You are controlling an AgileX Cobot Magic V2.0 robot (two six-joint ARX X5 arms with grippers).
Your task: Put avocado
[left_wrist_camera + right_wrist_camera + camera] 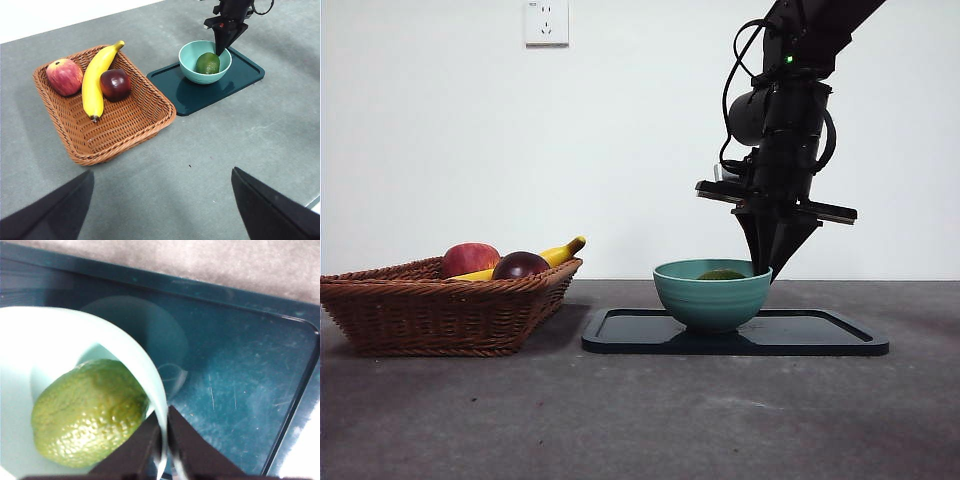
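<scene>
The avocado (722, 274), dull green with rough skin, lies inside the teal bowl (710, 295) on the dark tray (820, 335). It also shows in the left wrist view (207, 63) and the right wrist view (87, 415). My right gripper (770, 268) points down at the bowl's right rim. In the right wrist view its jaws (162, 422) stand almost together with the bowl's rim (150, 375) between them, beside the avocado. My left gripper (162, 200) is open and empty, high above the table and well away from the bowl (190, 55).
A wicker basket (450, 310) stands left of the tray (200, 95) with a red apple (64, 76), a banana (95, 75) and a dark purple-brown fruit (115, 84) in it. Grey tabletop lies in front of both.
</scene>
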